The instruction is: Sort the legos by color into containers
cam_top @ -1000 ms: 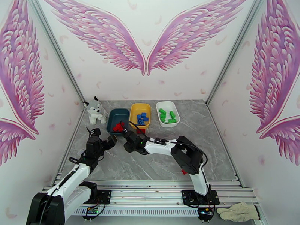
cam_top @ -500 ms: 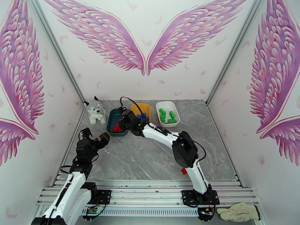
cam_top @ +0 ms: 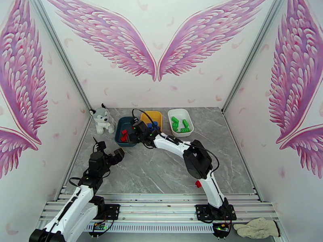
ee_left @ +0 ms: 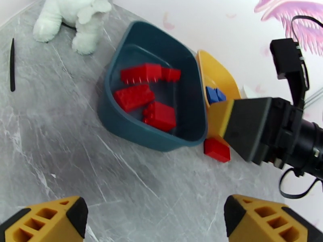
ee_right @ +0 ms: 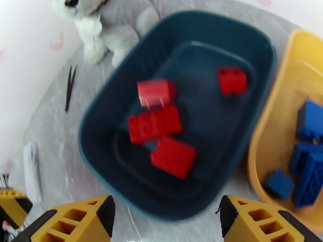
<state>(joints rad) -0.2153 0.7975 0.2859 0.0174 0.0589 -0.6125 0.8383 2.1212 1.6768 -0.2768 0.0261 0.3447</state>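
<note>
As right gripper point(cam_top: 134, 132) hangs over dark teal tray point(cam_top: 118, 133) up top, left gripper point(cam_top: 110, 153) sits apart. Left wrist: jaws wide, empty; four red legos point(ee_left: 133, 97) in tray, one red brick point(ee_left: 217, 150) just outside. Right wrist: jaws wide, empty; blue legos point(ee_right: 311, 158) in yellow tray point(ee_right: 278, 101).

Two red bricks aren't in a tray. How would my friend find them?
Find the dark teal tray beside the plush husky. By its corner near the yellow tray, one red brick lies on the table. Another lies at the front right, by the right arm's base. The other red bricks sit inside that tray.
</note>
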